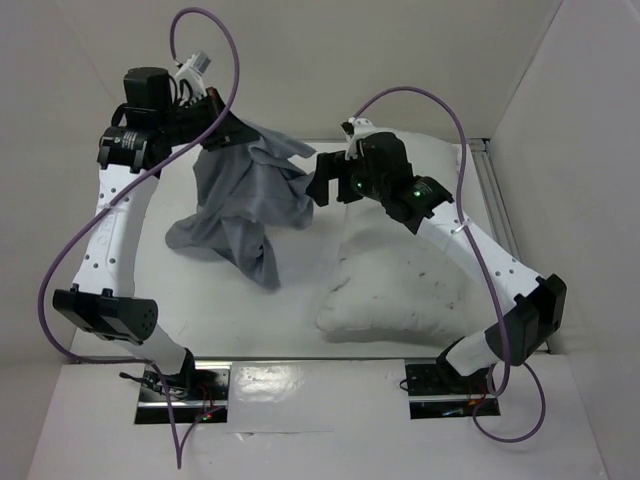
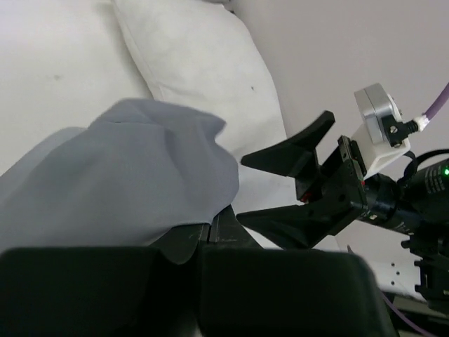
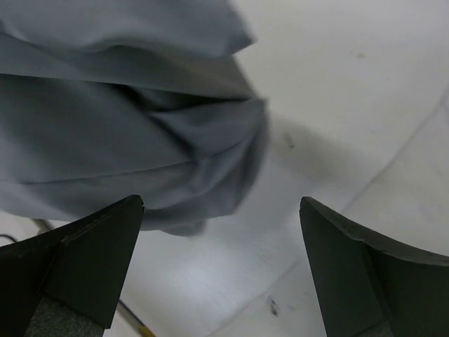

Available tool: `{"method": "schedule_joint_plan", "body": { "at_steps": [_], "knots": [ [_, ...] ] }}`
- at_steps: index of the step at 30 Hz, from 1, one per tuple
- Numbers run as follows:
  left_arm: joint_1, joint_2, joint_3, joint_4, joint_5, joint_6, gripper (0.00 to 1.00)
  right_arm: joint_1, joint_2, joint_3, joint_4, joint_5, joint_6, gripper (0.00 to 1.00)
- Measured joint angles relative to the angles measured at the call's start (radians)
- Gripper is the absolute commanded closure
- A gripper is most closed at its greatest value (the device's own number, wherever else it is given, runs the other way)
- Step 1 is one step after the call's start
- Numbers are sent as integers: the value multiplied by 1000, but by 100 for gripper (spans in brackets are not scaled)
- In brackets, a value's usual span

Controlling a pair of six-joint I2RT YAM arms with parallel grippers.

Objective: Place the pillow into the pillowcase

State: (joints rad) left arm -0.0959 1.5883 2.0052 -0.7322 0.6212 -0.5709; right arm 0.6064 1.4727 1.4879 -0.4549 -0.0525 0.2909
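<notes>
Pillowcase (image 1: 245, 205) raised by left gripper (image 1: 225, 130); right gripper (image 1: 322, 180) wide, empty.
Top view: left gripper is clamped on a bunched edge of the pillowcase, and the cloth hangs below it to the table (image 1: 250, 320). Right gripper is just beside the cloth's right side, with the pillow (image 1: 400, 290) lying under its arm. Left wrist view: grey pillowcase (image 2: 140, 175) drapes over the closed fingers. Right gripper (image 2: 240, 189) faces it, spread and apart from the cloth, with the pillow (image 2: 203, 63) beyond. Right wrist view: fingers far apart, a pillowcase (image 3: 126, 126) fold ahead of them, untouched.
</notes>
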Motion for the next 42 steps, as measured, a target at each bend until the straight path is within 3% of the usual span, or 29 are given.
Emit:
{"method": "schedule_joint_plan", "body": {
  "at_steps": [6, 13, 16, 17, 19, 21, 24, 33, 34, 35, 37, 42],
  "knots": [
    [-55, 11, -5, -2, 11, -1, 100, 11, 0, -21, 63, -145, 11, 0],
    [-50, 11, -5, 0, 5, -1, 100, 51, 21, -100, 143, -61, 125, 0],
    [-50, 10, -6, 0, 4, -1, 100, 50, 41, -110, 183, -52, 170, 36],
    [-50, 7, -10, -1, 2, -1, 100, 49, 55, -107, 202, -61, 181, 61],
    [-50, 2, -16, -2, -6, 0, 100, 48, 89, -98, 249, -88, 208, 86],
    [-50, -2, -16, -2, -11, 0, 100, 48, 120, -97, 289, -113, 228, 100],
    [-50, -16, -32, -1, -15, 0, 100, 48, 142, -102, 332, -130, 248, 100],
    [2, -64, -61, -33, -18, 21, 100, 48, 61, -79, 334, -39, 186, 100],
    [11, -66, -54, -34, -20, 21, 100, 48, 42, -76, 326, -24, 178, 70],
    [23, -69, -46, -35, -21, 21, 100, 48, 26, -71, 320, -11, 172, 31],
    [33, -77, -34, -35, -19, 20, 100, 48, 8, -58, 309, -4, 164, 0],
    [32, -97, -33, -20, 3, 16, 100, 48, 46, -52, 297, -51, 175, 0]
  ]
}}
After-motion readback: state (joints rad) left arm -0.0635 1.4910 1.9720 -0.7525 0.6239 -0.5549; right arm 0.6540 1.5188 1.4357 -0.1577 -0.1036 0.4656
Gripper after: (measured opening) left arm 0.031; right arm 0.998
